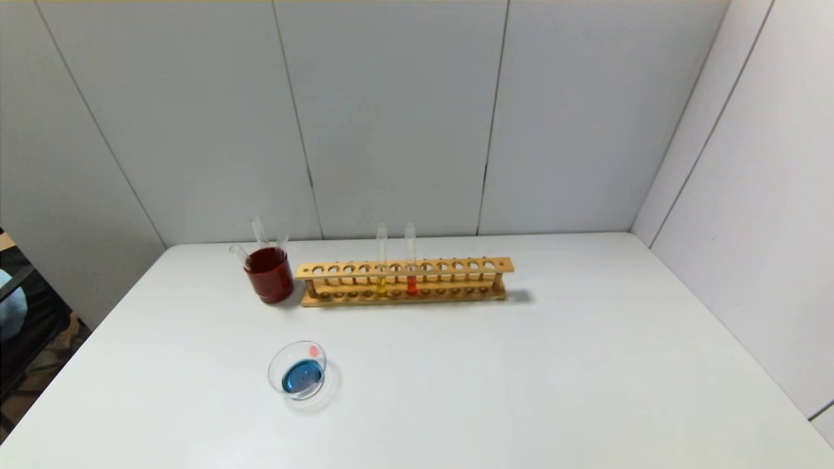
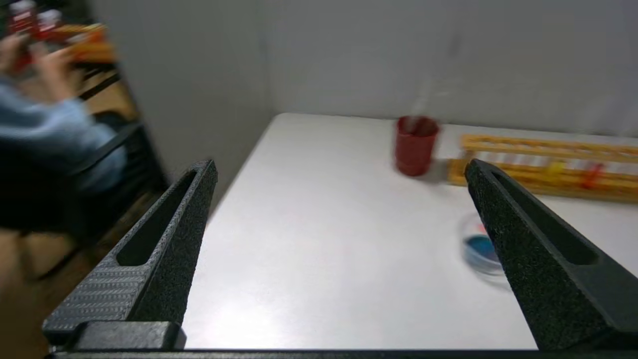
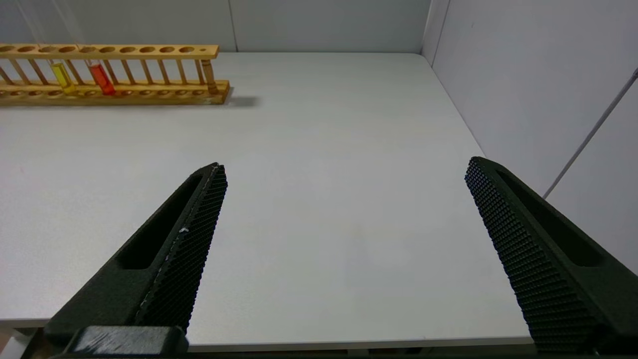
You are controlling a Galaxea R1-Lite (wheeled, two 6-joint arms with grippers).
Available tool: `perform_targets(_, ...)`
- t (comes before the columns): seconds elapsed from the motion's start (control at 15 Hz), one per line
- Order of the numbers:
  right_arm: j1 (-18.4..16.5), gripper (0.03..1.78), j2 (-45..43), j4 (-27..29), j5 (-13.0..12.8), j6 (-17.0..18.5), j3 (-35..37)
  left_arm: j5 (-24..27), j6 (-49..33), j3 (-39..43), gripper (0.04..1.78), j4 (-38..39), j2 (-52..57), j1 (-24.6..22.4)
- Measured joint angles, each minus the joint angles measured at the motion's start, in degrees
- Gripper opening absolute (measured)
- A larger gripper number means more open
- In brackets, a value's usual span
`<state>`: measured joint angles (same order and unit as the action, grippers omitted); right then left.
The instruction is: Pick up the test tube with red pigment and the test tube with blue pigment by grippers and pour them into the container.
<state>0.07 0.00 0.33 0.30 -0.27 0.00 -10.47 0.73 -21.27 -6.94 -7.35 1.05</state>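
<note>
2 tubes in rack, frame centre: 1 red, 1 yellow. 1 dish w/ blue. Left tool, right tool: wide open, empty.

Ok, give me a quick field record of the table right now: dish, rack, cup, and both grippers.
container: clear dish near the table's front left, blue liquid pooled inside, small pink-red trace at its far rim
rack: wooden, at the back, holds two upright tubes
test tube with red pigment: in rack, right of the yellow one
yellow tube: in rack
dark red cup: left of rack, clear tubes leaning in it
left gripper: open, empty
right gripper: open, empty
</note>
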Motion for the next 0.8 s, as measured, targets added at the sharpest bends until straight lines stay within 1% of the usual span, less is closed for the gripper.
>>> perform_targets(0.13, 0.00, 1.75, 0.00, 0.00, 0.02, 0.00, 0.00, 12.53, -0.18, 5.86, 1.75, 3.83, 4.19, -0.54)
perform_targets(0.2, 0.00, 1.75, 0.00, 0.00, 0.00, 0.02, 0.00, 17.49, 0.01, 9.95, 1.75, 7.16, 5.42, -0.69)
perform_targets(0.33, 0.00, 1.75, 0.00, 0.02, 0.00, 0.00, 0.00, 22.82, 0.37, 17.36, 1.75, 12.89, 6.72, -0.84)
perform_targets(0.4, 0.00, 1.75, 0.00, 0.00, 0.00, 0.00, 0.00, 22.85, 0.56, 19.37, 1.75, 14.76, 7.08, -0.94)
perform_targets(0.47, 0.00, 1.75, 0.00, 0.02, 0.00, 0.00, 0.00, 20.91, 0.98, 20.26, 1.75, 14.54, 7.25, -0.98)
perform_targets(0.6, 0.00, 1.75, 0.00, 0.02, 0.02, 0.00, 0.00, 13.53, 3.82, 20.97, 1.75, 8.58, 7.45, -1.05)
perform_targets(0.67, -0.02, 1.75, 0.00, 0.02, 0.02, 0.00, 0.00, 11.68, 4.72, 21.00, 1.75, 6.06, 7.49, -1.05)
perform_targets(0.8, 0.00, 1.75, 0.00, 0.00, 0.00, -0.02, 0.00, 11.22, 5.02, 20.43, 1.75, 3.85, 7.49, -1.05)
